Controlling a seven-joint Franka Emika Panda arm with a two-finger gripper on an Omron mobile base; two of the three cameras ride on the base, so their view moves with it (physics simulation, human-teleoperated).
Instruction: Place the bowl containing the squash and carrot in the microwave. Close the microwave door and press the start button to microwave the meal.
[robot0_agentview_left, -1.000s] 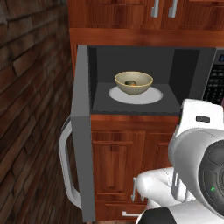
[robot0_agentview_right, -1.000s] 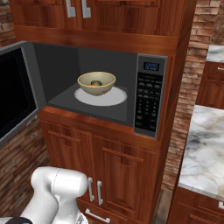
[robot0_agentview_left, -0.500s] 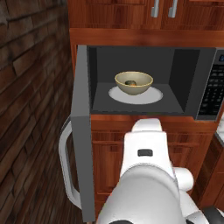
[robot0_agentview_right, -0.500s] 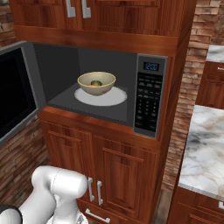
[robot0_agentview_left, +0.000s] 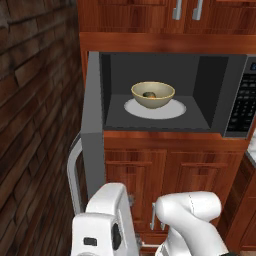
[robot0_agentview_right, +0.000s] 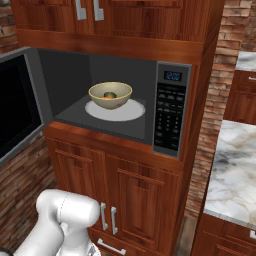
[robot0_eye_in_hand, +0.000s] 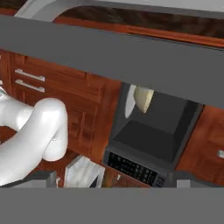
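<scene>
- The bowl (robot0_agentview_left: 153, 94) stands inside the microwave (robot0_agentview_right: 120, 95), on the white round turntable plate (robot0_agentview_left: 155, 108), about in the middle of the dark cavity.
- In the right base view the bowl (robot0_agentview_right: 110, 94) shows its olive-yellow rim, and inside it lie the dark green squash (robot0_agentview_right: 110, 95) and a bit of the orange carrot (robot0_agentview_right: 106, 98) beside it.
- In the left base view only a small dark piece of the squash (robot0_agentview_left: 148, 94) can be seen over the rim; the carrot is too small to tell there.
- The microwave door (robot0_agentview_left: 93, 115) is wide open. It is swung out to the left, with its grey edge toward the camera, and its curved silver handle (robot0_agentview_left: 74, 170) hangs at the near left side.
- In the right base view the black window of the door (robot0_agentview_right: 17, 107) is at the far left of the picture.
- The black keypad panel (robot0_agentview_right: 170, 116) is on the right side of the microwave, with a small lit display (robot0_agentview_right: 173, 76) at its top.
- In the hand view the scene is rolled; the grey edge of the door (robot0_eye_in_hand: 109, 61) crosses the picture close in front of the camera, and the bowl (robot0_eye_in_hand: 143, 99) shows behind it in the cavity.
- The tips of the claw (robot0_eye_in_hand: 114, 179) stand far apart at the bottom of the hand view, spread as wide as they go, and nothing is between them.
- A marble desk (robot0_agentview_right: 234, 170) is at the right, well apart from the microwave.
</scene>
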